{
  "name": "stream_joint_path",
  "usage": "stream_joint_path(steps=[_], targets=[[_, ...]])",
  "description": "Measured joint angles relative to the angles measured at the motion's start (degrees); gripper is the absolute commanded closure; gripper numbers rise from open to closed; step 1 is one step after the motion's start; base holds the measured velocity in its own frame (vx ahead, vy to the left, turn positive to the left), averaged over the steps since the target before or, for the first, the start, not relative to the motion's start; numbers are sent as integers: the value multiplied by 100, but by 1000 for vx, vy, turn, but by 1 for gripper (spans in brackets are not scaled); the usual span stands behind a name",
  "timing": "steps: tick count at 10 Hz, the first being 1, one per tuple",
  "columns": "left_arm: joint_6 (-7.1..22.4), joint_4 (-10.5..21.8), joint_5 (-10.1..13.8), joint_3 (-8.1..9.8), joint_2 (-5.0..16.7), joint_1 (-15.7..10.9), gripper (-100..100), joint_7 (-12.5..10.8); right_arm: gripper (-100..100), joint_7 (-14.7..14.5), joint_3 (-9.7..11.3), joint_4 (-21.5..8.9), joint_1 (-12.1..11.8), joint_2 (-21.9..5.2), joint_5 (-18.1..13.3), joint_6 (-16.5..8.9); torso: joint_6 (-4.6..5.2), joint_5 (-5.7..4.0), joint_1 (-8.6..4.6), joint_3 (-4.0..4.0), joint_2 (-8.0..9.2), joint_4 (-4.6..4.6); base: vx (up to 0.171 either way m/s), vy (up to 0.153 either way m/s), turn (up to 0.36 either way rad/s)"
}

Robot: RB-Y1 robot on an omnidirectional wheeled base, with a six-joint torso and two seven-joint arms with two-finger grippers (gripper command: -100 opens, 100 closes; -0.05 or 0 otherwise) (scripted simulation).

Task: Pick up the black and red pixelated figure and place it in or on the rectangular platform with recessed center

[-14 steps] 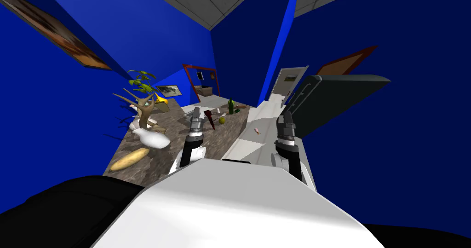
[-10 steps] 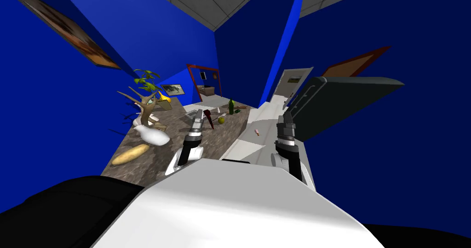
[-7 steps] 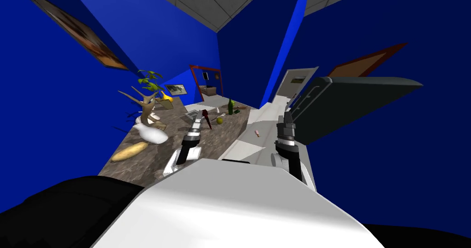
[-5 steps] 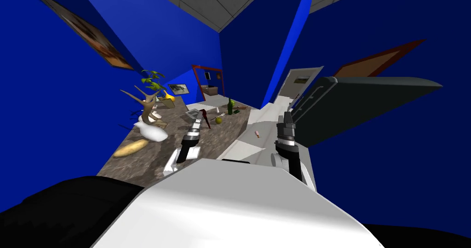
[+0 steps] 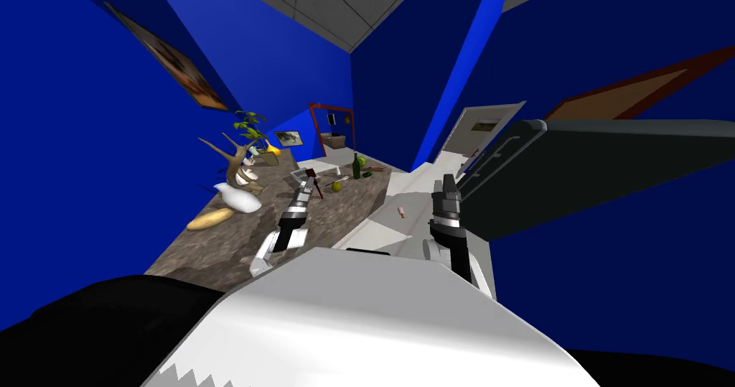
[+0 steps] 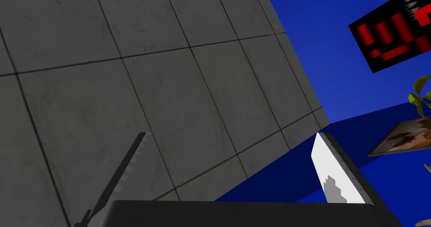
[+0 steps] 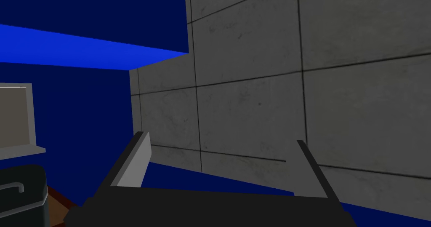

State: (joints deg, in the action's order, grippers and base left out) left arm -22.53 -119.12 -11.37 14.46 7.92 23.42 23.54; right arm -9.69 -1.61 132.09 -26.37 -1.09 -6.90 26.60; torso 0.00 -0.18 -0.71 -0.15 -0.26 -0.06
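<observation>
Left wrist view: figure (image 6: 391, 30) outside the spread jaws.

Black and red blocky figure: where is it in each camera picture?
Head view: the black and red pixelated figure on the brown table, beside the left gripper.
Left wrist view: the figure beyond the open fingers, off to one side.
Right wrist view: not in it.
Shared landmark: the green-leaved plant.

Left arm stretched forward, low over tabletop (image 5: 215, 250); left gripper (image 5: 307, 183) aimed toward tabletop's far end, tilted upward. Fingers (image 6: 336, 174) spread wide, nothing between them. Right arm off tabletop's right edge, forearm raised; right gripper (image 5: 446, 186) aimed forward and up, fingers apart, empty.
</observation>
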Motion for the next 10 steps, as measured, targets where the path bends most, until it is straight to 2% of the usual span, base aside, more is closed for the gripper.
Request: stream_joint_path(steps=[3, 6, 8, 10], targets=[[89, 347, -200, 310, -50, -83, -100, 380, 0, 0, 0, 0, 0, -1, 0, 0, 1, 4, 19, -4, -6, -1, 46, -154, 109], [336, 604, -418, 633, -32, -180, -100, 661, 0, 0, 0, 0, 0, -1, 0, 0, 2, 3, 18, -6, -10, -2, 59, -148, 83], [448, 905, -588, 855, -31, -268, -100, 853, 0, 0, -1, 0, 0, -1, 0, 0, 1, 8, 37, -12, -20, -5, 105, -95, 45], [632, 993, -763, 1050, -27, -216, -100, 971, 0, 0, -1, 0, -1, -2, 0, 0, 2, 11, 53, -20, -35, -8, 99, -50, 19]])
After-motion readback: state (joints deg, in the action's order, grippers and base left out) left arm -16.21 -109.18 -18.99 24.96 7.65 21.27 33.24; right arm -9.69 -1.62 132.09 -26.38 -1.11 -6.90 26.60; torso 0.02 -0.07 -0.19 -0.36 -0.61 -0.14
